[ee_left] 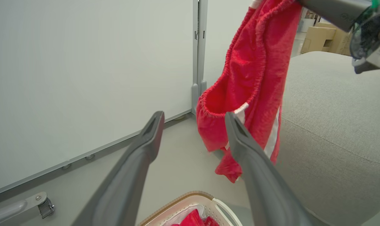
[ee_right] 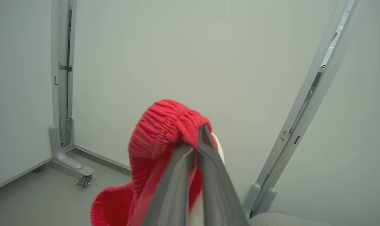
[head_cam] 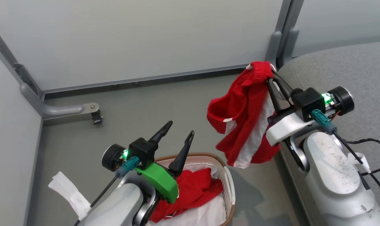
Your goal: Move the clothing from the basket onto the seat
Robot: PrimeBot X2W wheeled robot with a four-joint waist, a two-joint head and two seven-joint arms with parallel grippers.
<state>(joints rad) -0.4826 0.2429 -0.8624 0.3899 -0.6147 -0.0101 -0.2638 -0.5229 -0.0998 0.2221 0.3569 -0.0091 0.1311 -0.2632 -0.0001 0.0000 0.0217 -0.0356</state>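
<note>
Now carry the clothing (head_cam: 243, 106), pinched at its ribbed waistband by the closed right gripper (head_cam: 271, 75) and hanging just beside the seat (head_cam: 350, 69), rightward over it; raise the hem clear of the rounded edge, then let go. Keep the left gripper (head_cam: 181, 127), spread wide and empty above the basket (head_cam: 221, 163), off the dangling cloth. Mind the partition post (head_cam: 276, 40) close behind.
</note>
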